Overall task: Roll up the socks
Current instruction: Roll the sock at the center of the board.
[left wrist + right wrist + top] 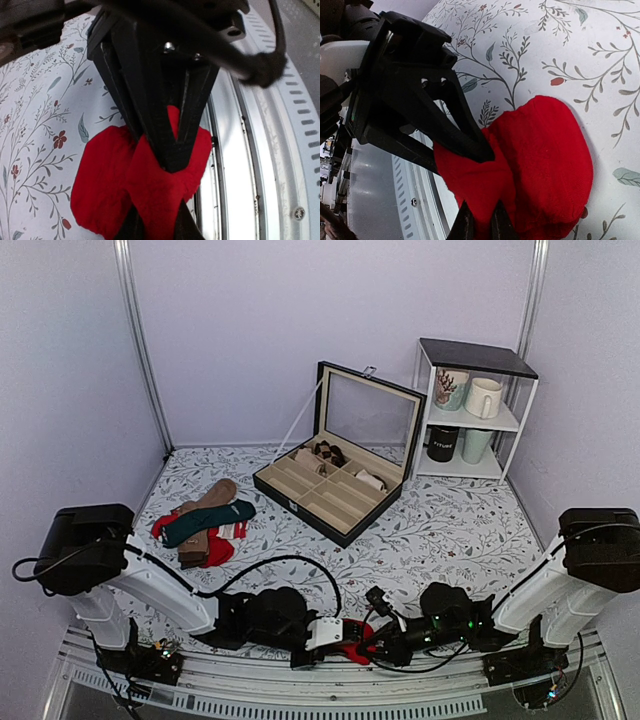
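The red fuzzy socks [354,651] lie bunched at the table's near edge, between both grippers. Their beige cuff is hidden. In the left wrist view the socks [105,185] form a rounded red bundle with a fold pulled up between my left gripper's [156,216] two fingers, which are shut on it. My right gripper [172,159] reaches in from above, its tips pinched on the same fold. In the right wrist view my right gripper [481,214] is shut on a fold of the socks [545,160], and my left gripper [479,150] bites the fold from the upper left.
A pile of dark green, brown and striped socks [205,525] lies at the back left. An open black compartment box [340,485] stands mid-table. A white shelf with mugs [475,410] is at the back right. The metal rail [330,690] runs right by the grippers.
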Available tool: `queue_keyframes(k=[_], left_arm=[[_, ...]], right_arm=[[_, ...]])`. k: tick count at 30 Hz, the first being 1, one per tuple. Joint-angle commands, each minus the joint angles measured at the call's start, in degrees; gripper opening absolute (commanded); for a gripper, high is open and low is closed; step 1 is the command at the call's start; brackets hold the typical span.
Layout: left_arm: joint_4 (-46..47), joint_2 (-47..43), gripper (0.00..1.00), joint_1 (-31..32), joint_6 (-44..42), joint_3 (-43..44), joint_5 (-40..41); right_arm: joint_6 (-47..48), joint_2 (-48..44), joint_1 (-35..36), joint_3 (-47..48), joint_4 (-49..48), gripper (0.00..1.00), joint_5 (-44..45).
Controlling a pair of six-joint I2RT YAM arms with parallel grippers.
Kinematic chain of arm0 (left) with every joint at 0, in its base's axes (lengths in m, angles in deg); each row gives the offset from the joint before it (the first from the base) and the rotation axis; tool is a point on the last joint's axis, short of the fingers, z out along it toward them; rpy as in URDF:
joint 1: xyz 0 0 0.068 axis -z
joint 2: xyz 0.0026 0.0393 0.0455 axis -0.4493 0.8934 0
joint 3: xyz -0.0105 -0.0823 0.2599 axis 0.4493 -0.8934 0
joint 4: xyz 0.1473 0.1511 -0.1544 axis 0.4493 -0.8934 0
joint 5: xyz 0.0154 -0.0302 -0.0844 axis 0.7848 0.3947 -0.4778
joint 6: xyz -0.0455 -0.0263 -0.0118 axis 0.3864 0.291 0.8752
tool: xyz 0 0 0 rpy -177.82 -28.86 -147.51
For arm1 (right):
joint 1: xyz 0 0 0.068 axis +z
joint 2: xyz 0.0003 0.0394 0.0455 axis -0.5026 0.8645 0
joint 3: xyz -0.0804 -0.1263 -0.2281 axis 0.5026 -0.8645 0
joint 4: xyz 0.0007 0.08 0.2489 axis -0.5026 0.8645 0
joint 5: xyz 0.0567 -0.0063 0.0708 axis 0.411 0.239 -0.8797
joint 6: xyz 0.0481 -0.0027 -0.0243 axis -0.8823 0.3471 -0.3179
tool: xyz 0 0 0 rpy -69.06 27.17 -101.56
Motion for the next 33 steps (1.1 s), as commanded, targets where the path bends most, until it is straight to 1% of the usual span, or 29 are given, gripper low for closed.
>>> queue_keyframes(k=[1,3,5,7,8,11,14,15,18,19,23,26,30,32,33], left_arm=[[-6.6,1.0,0.0,0.6,2.0,2.6,-2.8],[-9.8,1.7,0.0,0.5,3.7,3.7,-3.1],[-13.5,2.9,0.0,0.0,5.6,5.2,-3.6],[-16.0,4.2,0.0,-0.5,7.7,5.6,-5.0],[-16.6,4.7,0.0,-0.6,8.6,5.5,-5.7],[-17.5,5.8,0.0,-1.1,10.9,4.8,-7.3],[-17.7,6.4,0.0,-1.8,12.6,4.2,-8.5],[-17.6,6.6,0.0,-2.0,13.0,3.9,-8.9],[-16.8,7.0,0.0,-2.9,13.8,3.2,-10.4],[-16.3,7.1,0.0,-3.3,13.9,2.9,-10.9],[-16.4,7.8,0.0,-4.3,14.1,2.9,-11.9],[-17.0,8.0,0.0,-4.6,13.8,3.4,-12.8],[-17.3,8.1,0.0,-4.7,13.5,3.6,-12.8],[-17.3,8.2,0.0,-4.7,13.5,3.6,-12.8],[-17.3,8.3,0.0,-4.7,13.6,3.6,-12.9]], right_arm=[[0.2,2.8,0.3,-1.0,17.9,0.07,-0.8],[1.6,0.6,0.3,0.4,21.0,0.18,1.7],[4.2,-3.5,0.4,1.7,24.9,0.34,5.3],[7.0,-7.2,0.3,2.7,27.0,0.4,9.8],[9.3,-10.5,0.4,2.8,27.8,0.41,12.2],[15.4,-17.5,0.8,2.0,27.3,0.44,18.8],[21.9,-22.5,5.4,-0.1,24.0,0.5,25.6],[25.4,-23.3,7.4,-0.7,22.6,0.52,27.2],[31.2,-23.4,11.3,-1.3,20.0,0.53,28.2],[31.7,-22.6,11.9,-1.2,20.0,0.53,28.2],[32.1,-18.6,13.9,1.0,21.2,0.53,28.5],[31.5,-14.6,14.5,3.0,23.4,0.53,31.2],[31.3,-10.6,14.7,4.9,24.2,0.53,31.8],[31.0,-9.7,15.0,5.4,24.3,0.52,32.3],[30.9,-9.6,15.0,5.4,24.3,0.5,32.3]])
